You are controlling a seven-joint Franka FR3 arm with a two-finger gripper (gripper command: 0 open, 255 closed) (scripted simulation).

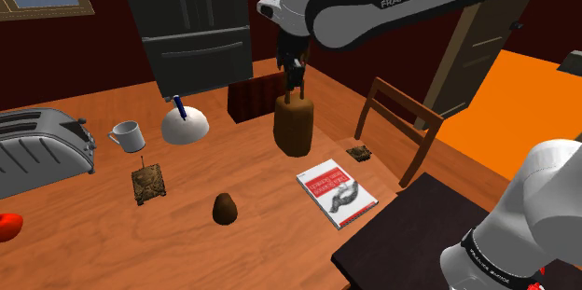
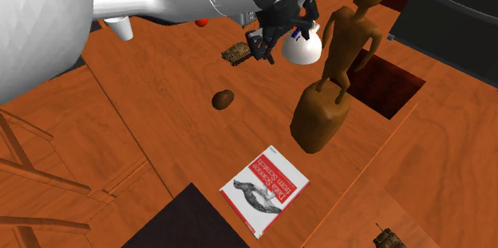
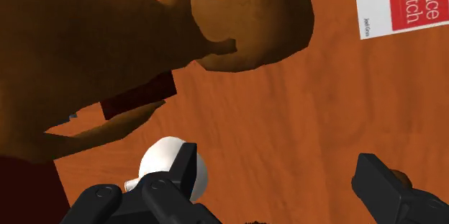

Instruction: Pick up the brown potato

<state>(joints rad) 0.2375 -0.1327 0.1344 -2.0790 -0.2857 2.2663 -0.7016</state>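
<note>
Black pincer (image 3: 277,168) (wide, empty) hangs by smooth brown statue (image 2: 319,119); egg-shaped potato (image 1: 225,208) apart.

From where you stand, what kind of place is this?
Likely a home kitchen or dining room: a silver toaster and a white mug sit on the wooden table, and a dark fridge stands behind it.

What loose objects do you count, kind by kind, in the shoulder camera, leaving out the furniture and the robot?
Brown potato: 1
Brown figure: 1
Book: 1
Small tank models: 2
White mug: 1
White bowl: 1
Toaster: 1
Red object: 1
Dark red box: 1
Total: 10
</note>
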